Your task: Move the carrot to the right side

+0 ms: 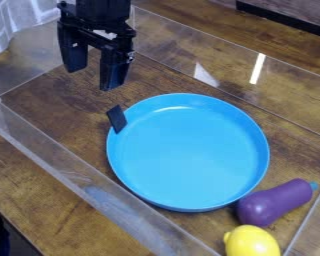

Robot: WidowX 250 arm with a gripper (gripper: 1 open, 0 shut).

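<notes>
the black claw [95, 66] hangs over the wooden table [43, 105], up and left of the blue plate [190, 150]. its two fingers stand wide apart with nothing between them. no carrot shows anywhere. a purple eggplant [275, 202] and a yellow lemon [252, 242] lie just beside the plate's lower right edge.

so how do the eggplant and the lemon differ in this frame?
Colour: the eggplant is purple, the lemon is bright yellow. Shape: the eggplant is elongated and lies tilted, its tip pointing up-right; the lemon is rounder. Place: the eggplant lies by the plate's lower right rim, the lemon lies nearer the camera, cut off by the bottom edge. Both rest on the wooden table, untouched.
</notes>
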